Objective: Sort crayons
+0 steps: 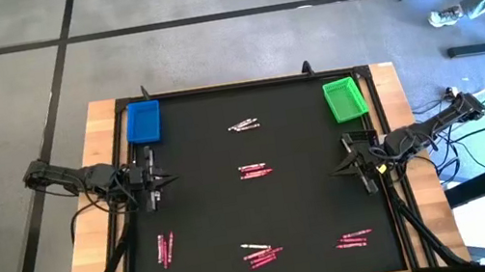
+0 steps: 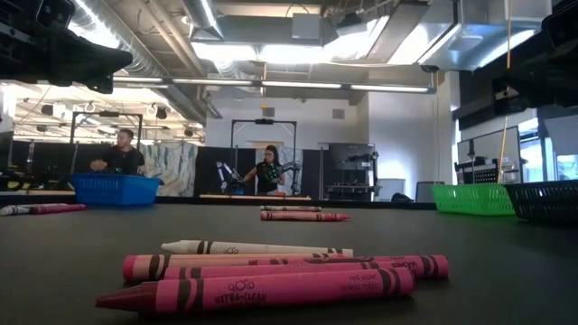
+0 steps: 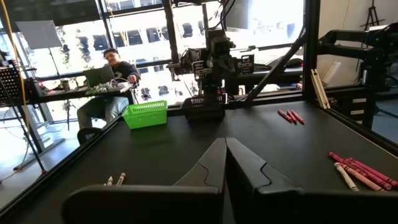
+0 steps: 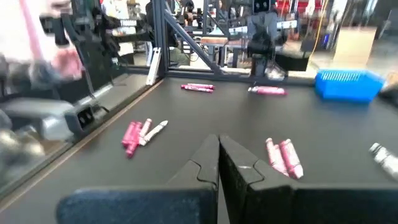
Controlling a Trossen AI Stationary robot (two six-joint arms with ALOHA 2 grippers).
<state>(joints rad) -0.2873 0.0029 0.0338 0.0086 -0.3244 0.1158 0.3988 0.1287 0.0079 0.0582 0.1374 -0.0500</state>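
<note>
Your bench (image 1: 181, 116) fills the middle of the high view, a black mat with nothing sorted yet. The blue tray (image 1: 144, 121) sits upper left and the green tray (image 1: 344, 99) upper right, probably one for each colour. Left gripper (image 1: 160, 180) waits at the left edge and right gripper (image 1: 343, 167) at the right edge, each with fingers pressed together and empty. The crayons (image 1: 254, 170) lie in small clusters: centre, upper centre, lower left, lower centre, lower right.
</note>
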